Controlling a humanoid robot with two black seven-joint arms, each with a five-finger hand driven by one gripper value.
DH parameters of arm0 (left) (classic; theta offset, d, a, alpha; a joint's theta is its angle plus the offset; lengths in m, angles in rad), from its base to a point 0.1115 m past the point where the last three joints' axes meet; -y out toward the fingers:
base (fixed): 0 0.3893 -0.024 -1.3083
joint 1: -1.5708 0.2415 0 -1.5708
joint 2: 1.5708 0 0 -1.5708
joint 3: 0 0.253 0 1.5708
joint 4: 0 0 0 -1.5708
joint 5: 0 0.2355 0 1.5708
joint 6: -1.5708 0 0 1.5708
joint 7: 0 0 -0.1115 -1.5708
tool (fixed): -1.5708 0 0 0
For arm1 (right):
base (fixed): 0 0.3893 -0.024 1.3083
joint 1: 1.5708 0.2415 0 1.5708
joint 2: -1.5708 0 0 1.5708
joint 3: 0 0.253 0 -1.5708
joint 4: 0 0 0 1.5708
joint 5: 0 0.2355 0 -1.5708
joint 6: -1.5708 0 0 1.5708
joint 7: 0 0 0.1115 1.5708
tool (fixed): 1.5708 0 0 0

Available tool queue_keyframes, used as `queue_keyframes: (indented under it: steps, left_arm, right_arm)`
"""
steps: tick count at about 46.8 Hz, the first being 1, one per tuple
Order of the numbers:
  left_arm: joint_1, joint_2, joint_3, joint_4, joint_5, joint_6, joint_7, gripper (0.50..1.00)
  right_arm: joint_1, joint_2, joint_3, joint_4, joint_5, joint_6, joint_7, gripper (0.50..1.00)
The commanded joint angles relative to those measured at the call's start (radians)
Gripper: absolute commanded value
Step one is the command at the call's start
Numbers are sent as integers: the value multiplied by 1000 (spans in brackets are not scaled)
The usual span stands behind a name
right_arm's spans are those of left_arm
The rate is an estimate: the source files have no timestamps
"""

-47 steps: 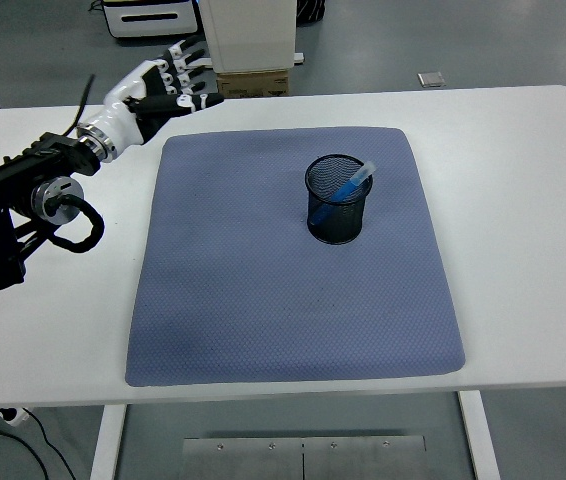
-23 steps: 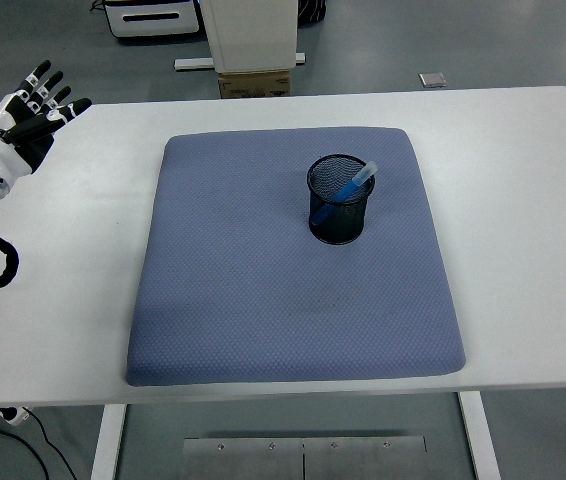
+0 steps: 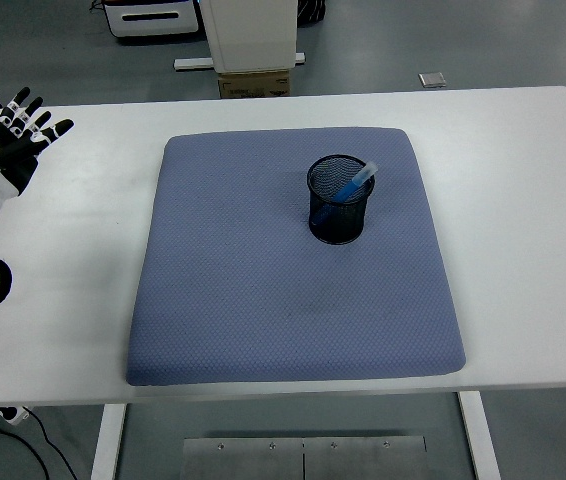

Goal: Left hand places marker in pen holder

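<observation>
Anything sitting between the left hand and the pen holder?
In the head view, only bare white table and blue mat lie between the left hand and pen holder.

camera: one head view, set high on the robot's side
facing: forward and down over the white table (image 3: pixel 523 200)
near edge: picture's bottom
far edge: near the top, floor beyond

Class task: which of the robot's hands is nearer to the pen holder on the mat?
Left. The left hand is at the table's far-left edge, well apart from the pen holder; the right hand is out of view.
</observation>
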Motion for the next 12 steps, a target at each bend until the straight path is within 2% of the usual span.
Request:
queue_keyframes:
  steps: [1, 12]
  left_arm:
    - [-1, 0, -2, -1, 0, 0, 0, 1000]
    - [1, 1, 0, -1, 2, -3, 0, 1000]
  right_arm:
    - [-1, 0, -2, -1, 0, 0, 0, 1000]
    - [0, 0, 5, 1, 7, 2, -2, 1000]
